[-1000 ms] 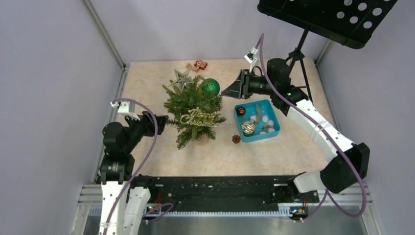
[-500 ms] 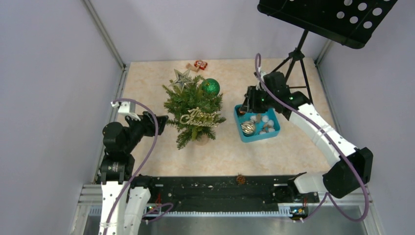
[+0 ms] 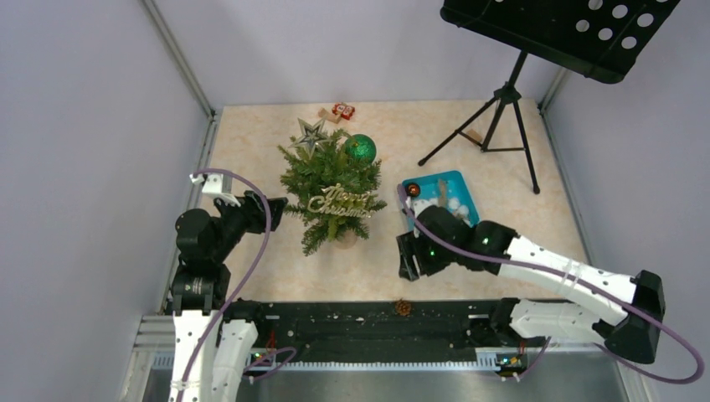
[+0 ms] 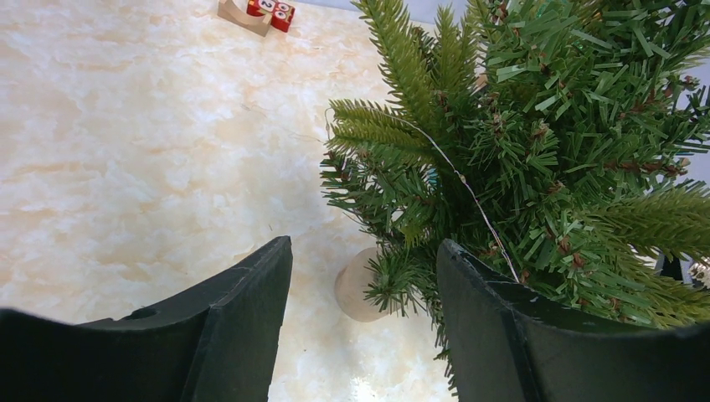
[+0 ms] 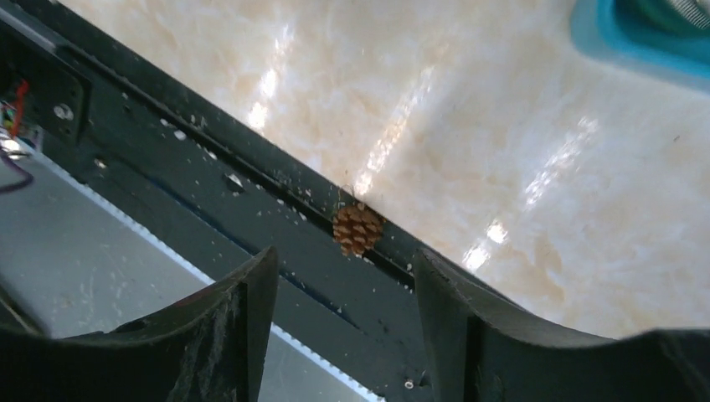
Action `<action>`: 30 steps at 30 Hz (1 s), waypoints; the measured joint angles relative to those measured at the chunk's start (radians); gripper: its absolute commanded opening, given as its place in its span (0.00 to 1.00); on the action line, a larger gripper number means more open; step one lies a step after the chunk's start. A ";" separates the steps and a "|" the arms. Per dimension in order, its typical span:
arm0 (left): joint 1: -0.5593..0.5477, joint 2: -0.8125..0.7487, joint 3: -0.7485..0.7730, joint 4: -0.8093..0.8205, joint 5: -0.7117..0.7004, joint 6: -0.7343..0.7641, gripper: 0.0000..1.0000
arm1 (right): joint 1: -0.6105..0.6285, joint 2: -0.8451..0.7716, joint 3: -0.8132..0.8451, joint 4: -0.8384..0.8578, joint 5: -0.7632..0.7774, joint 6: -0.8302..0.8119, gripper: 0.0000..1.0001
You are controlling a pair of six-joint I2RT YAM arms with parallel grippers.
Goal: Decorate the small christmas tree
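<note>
Left gripper (image 4: 364, 251) spread and empty, tree (image 4: 536, 142) just ahead (branches brushing its right finger); right gripper (image 5: 343, 260) likewise spread, pine cone (image 5: 357, 228) ahead on the rail (image 5: 251, 209).

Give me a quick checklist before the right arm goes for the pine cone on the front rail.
1. Right claw open: ok.
2. Pine cone lined up between its fingers: ok, in the wrist view.
3. Cone on the tabletop: not ok, it lies on the black rail.
4. Left claw away from the cone: ok, open at the tree.
5. Tree upright: ok.
6. Cone's hanger in reach: cannot tell.
</note>
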 measured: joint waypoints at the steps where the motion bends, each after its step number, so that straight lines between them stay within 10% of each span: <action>1: 0.000 0.000 0.000 0.000 -0.001 0.003 0.69 | 0.036 -0.009 -0.025 0.005 0.024 0.030 0.64; 9: 0.000 -0.010 0.001 0.001 -0.014 0.014 0.69 | 0.410 0.097 -0.120 0.010 0.237 0.270 0.60; 30: 0.000 -0.013 0.016 0.006 -0.022 0.044 0.69 | 0.436 0.164 -0.317 0.291 0.303 0.208 0.58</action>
